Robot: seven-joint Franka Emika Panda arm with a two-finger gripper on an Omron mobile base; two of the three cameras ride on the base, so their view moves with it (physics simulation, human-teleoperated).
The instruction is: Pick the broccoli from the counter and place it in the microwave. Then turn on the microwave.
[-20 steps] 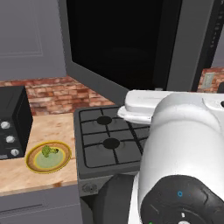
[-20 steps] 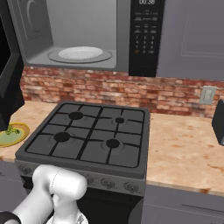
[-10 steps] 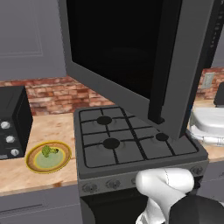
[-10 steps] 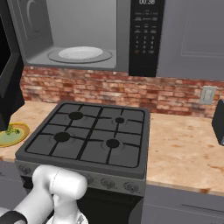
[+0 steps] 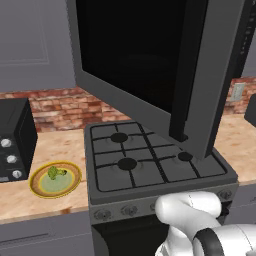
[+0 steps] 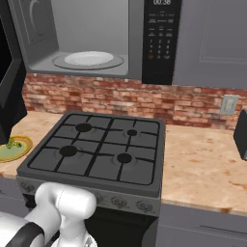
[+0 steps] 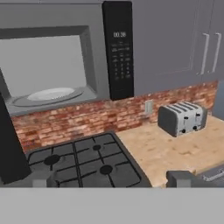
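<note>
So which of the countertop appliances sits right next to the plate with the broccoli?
The small black oven with silver knobs, on the counter left of the stove. The silver toaster stands on the stove's other side.

1. The microwave (image 6: 91, 38) mouth gapes, only the turntable (image 6: 89, 58) inside.
2. Its door (image 5: 150, 65) hangs out over the stove (image 5: 150, 162), blocking the left side.
3. Counter (image 6: 202, 164) right lies bare up to the toaster (image 7: 181, 118).

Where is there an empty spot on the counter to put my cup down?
The tan counter between the stove and the toaster is bare. Left of the stove it's crowded: the plate holding the broccoli sits beside the small black oven.
</note>
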